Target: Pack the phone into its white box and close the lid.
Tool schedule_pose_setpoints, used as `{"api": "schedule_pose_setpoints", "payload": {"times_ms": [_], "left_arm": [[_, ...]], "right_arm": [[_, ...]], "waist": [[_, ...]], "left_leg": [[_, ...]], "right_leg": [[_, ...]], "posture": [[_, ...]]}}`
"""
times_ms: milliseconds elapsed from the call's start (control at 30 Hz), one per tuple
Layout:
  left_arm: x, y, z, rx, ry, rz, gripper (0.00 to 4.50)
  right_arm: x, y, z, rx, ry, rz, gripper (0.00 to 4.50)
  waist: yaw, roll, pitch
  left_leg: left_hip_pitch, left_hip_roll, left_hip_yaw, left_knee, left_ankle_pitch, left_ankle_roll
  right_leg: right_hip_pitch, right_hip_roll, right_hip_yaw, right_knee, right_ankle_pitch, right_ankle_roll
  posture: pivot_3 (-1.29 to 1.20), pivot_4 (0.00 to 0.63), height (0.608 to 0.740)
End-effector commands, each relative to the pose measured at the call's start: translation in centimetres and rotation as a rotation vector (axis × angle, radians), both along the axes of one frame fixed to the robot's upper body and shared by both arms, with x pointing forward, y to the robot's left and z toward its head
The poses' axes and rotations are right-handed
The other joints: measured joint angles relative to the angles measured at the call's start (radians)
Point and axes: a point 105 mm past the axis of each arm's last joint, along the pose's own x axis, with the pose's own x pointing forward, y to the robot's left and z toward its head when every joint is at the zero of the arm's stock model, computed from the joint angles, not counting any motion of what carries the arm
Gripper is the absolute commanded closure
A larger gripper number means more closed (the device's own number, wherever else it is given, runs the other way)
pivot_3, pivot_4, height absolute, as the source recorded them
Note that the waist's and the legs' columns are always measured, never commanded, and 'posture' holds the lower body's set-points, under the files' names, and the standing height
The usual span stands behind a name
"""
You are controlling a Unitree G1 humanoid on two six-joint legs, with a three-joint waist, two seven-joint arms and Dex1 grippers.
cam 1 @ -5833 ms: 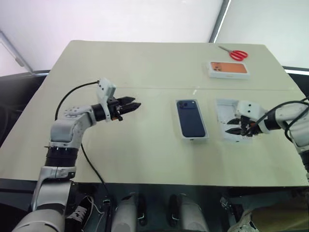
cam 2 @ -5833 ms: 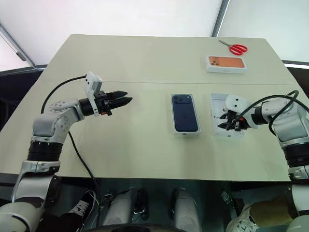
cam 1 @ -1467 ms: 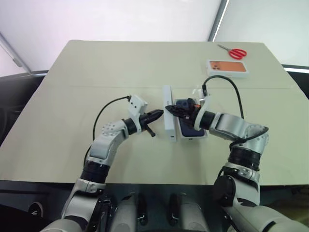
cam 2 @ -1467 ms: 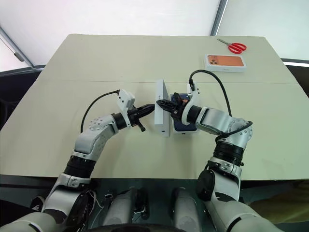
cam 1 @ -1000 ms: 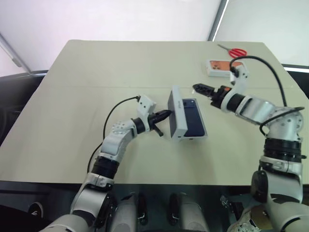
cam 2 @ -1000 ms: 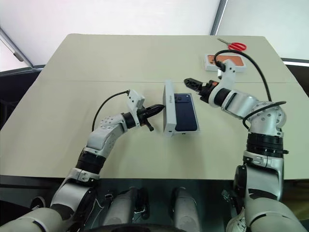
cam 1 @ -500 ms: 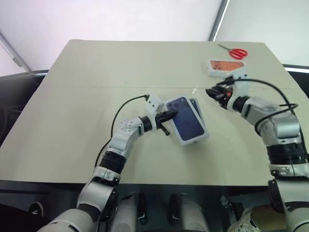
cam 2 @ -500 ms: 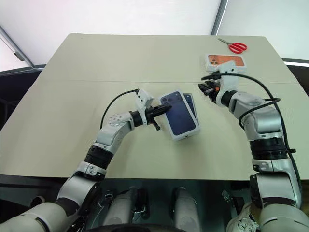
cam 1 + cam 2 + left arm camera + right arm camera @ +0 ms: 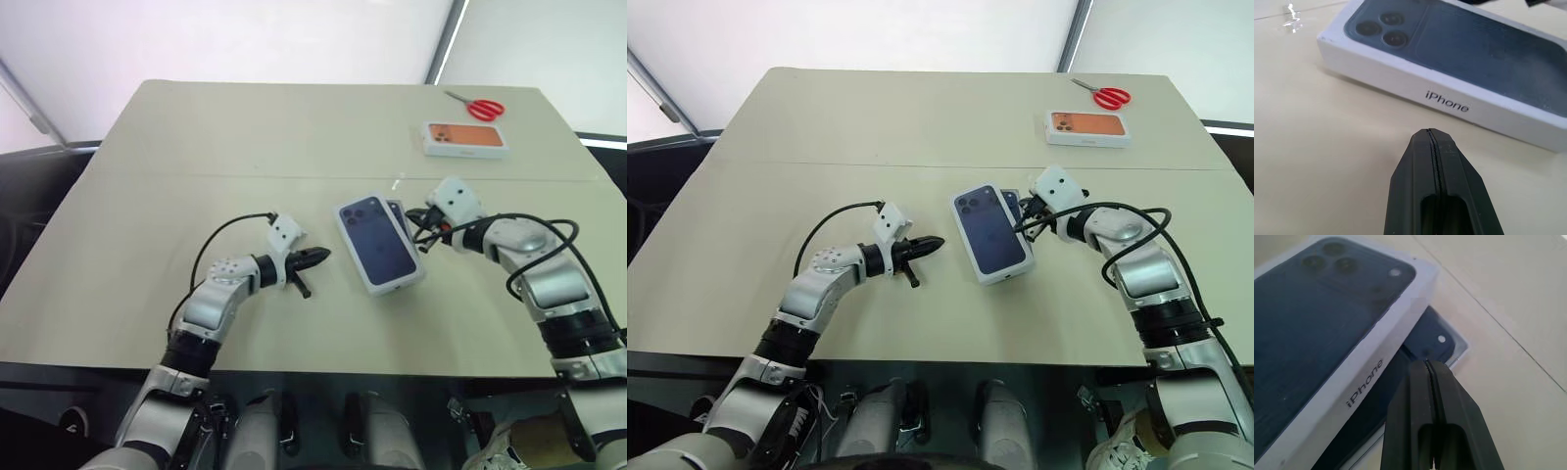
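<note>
1. Mid-table, the lid point(image 9: 377, 243) lies printed face up, skewed across the white box point(image 9: 1463, 348), not seated; one corner of the box pokes out from under it on the right-arm side.
2. The phone point(image 9: 1431, 338) is in that box, its dark corner with a small lens visible past the lid edge in the right wrist view. So the phone looks packed, and the lid is on but crooked.
3. The left gripper point(image 9: 315, 256) has its fingers pressed together, holding nothing, and sits near the lid's long side, apart from it. Its tip points at the side printed "iPhone". Probably placed as a pusher or stop for squaring the lid.
4. The right gripper point(image 9: 1027, 224) is also clenched empty, right beside the exposed box corner, at the lid's other long side. I can't tell if it touches. Closed tips on both sides suit nudging rather than grasping.
5. My read: alignment is what's left, then pressing the lid down. The risk is pushing lid and box together so the skew stays.
6. The surface is a pale beige table point(image 9: 245, 137), matte, with a faint seam line running across it.
7. At the far right of the table sit an orange-printed box point(image 9: 464, 138) and red-handled scissors point(image 9: 475, 107), well apart from the work.
8. Beyond the table is a bright white wall or screen, with dark floor at the sides.
</note>
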Motion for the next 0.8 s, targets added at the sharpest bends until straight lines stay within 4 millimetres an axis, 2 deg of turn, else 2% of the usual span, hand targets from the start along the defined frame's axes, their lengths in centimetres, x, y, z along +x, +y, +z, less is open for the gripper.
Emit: {"api": "schedule_pose_setpoints", "payload": {"times_ms": [33, 333, 800], "left_arm": [[0.8, -1.7, 0.7, -0.004, -0.05, -0.005, 4.5], [1.4, -4.3, 0.9, -0.049, -0.046, -0.033, 4.5], [2.5, -5.5, 2.7, -0.087, -0.078, -0.028, 4.5]], "right_arm": [[-0.3, 0.5, 1.7, -0.033, -0.073, 0.041, 4.47], [-1.0, 0.9, 1.6, -0.059, -0.074, 0.061, 4.47], [-0.5, -0.6, 0.5, -0.092, -0.056, -0.026, 4.47]], "waist": [[0.0, 0.0, 0.0], [0.0, 0.0, 0.0], [0.004, 0.0, 0.0]], "left_leg": [[0.0, 0.0, 0.0, 0.0, 0.0, 0.0], [0.0, 0.0, 0.0, 0.0, 0.0, 0.0], [0.001, 0.0, -0.001, 0.001, 0.0, 0.001]], "right_leg": [[0.0, 0.0, 0.0, 0.0, 0.0, 0.0], [0.0, 0.0, -0.001, 0.0, 0.0, 0.0], [0.001, -0.001, -0.001, 0.0, 0.0, 0.0]], "posture": [[0.0, 0.15, 0.738], [0.0, 0.15, 0.738], [0.0, 0.15, 0.738]]}}
